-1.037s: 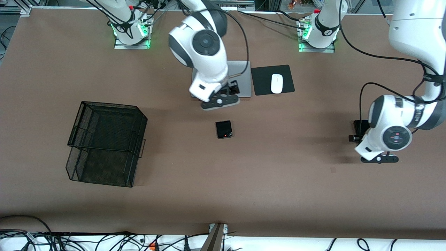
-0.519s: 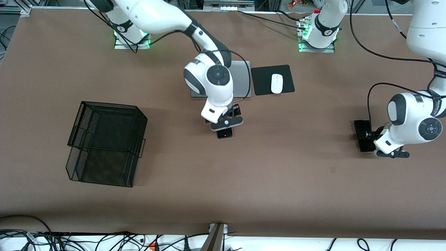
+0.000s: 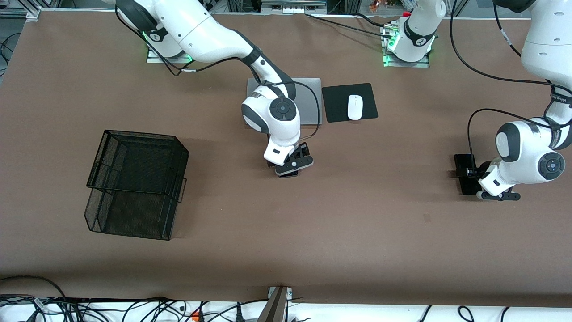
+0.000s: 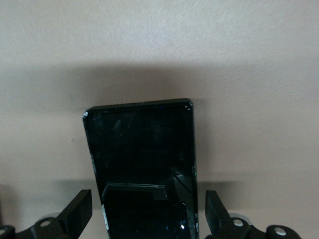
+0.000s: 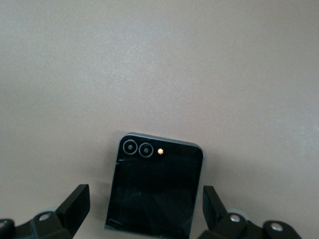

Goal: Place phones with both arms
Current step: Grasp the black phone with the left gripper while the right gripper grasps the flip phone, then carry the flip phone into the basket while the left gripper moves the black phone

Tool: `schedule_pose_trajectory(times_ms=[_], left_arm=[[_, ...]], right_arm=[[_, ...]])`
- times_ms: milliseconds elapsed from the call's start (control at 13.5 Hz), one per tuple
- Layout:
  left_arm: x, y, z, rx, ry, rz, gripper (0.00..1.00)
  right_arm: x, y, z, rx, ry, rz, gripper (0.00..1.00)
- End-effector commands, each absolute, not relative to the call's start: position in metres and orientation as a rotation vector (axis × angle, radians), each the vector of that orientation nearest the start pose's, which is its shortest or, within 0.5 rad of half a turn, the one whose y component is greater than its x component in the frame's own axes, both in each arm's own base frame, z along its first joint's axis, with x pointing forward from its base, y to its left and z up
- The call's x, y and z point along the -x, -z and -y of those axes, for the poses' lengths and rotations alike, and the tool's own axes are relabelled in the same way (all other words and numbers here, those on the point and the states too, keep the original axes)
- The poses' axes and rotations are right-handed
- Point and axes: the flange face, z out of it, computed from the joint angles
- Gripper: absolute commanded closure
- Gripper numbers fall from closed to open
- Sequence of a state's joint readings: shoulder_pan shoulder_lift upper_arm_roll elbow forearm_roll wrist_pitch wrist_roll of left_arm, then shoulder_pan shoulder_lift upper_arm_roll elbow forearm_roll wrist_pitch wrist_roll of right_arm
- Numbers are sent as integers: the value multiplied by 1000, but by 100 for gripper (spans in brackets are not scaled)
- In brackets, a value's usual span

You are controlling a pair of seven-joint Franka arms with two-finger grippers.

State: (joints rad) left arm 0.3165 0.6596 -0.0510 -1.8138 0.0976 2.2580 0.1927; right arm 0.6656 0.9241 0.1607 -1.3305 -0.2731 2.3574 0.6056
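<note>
The small squarish black phone [image 5: 157, 191], with two lens rings, lies flat on the brown table at the middle. My right gripper [image 5: 145, 206] is open, low over it, one finger on each side, not touching. In the front view the right gripper [image 3: 291, 166] hides all but a sliver of that phone [image 3: 288, 175]. The long slim black slab [image 4: 142, 159] lies toward the left arm's end of the table [image 3: 463, 178]. My left gripper [image 4: 148, 211] is open and straddles its near end; it also shows in the front view [image 3: 478, 185]. The pale lilac-white phone is out of view.
A black wire-mesh basket [image 3: 134, 183] stands toward the right arm's end. A silver laptop [image 3: 310, 100], a black mouse pad [image 3: 339, 105] and a white mouse [image 3: 355, 107] lie farther from the front camera than the small phone.
My right gripper has come from over the laptop's edge down over the small black phone. My left gripper has sunk and shifted over the long black slab.
</note>
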Motion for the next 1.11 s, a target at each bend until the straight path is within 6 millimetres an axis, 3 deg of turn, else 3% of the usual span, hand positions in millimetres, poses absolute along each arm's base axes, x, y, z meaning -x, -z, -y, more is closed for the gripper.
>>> schedule_pose_trajectory(times_ms=[0, 74, 148, 370, 593, 815, 1037], left_arm=[[-599, -155, -172, 3203, -324, 63, 49], [-600, -156, -172, 3202, -322, 66, 67], [-602, -158, -171, 3201, -320, 66, 76], [-611, -172, -164, 3199, -292, 58, 79], [-634, -215, -137, 3204, -333, -13, 77], [-656, -258, -94, 3170, -473, -6, 77], [-676, -296, -28, 3143, -486, -120, 77]], right_arm=[[-534, -174, -536, 3058, 252, 555, 0], [-533, -172, -536, 3058, 252, 557, 0], [-533, -169, -535, 3060, 249, 559, 0], [-535, -173, -534, 3059, 253, 552, 0], [-537, -172, -532, 3065, 245, 503, 0], [-542, -173, -527, 3074, 245, 406, 0], [-542, -171, -526, 3079, 241, 384, 0]])
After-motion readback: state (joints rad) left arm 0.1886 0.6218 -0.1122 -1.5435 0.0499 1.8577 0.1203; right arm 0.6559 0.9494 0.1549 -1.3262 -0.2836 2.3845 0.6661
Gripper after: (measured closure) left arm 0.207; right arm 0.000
